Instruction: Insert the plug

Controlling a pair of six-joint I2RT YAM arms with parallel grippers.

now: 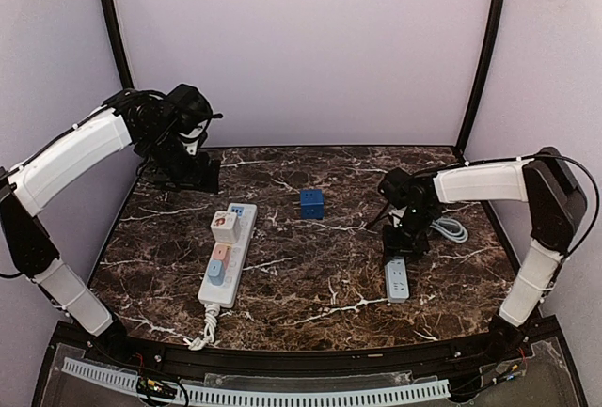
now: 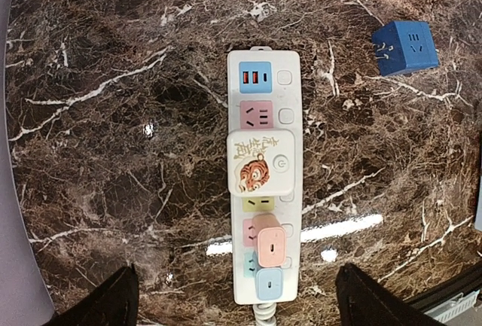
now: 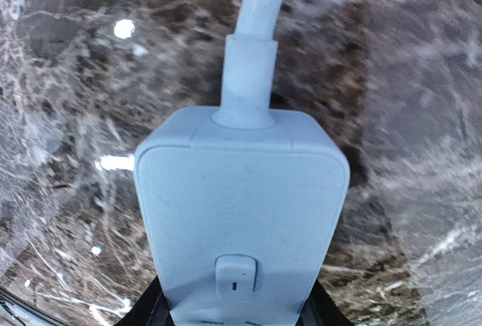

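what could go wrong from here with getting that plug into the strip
1. The right gripper seems to hold the plug nearer its cord end, so the plug may tilt when pushed.
2. The cord trails off and could drag or snag on the way across.
3. The power strip lies loose with the left gripper open above it. The tiger adapter and pink plug crowd the free sockets, so the strip may slide.

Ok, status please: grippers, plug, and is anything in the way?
Left gripper open above power strip. Right gripper shut on pale blue plug, away from strip. Pink socket free; blue cube stands apart.
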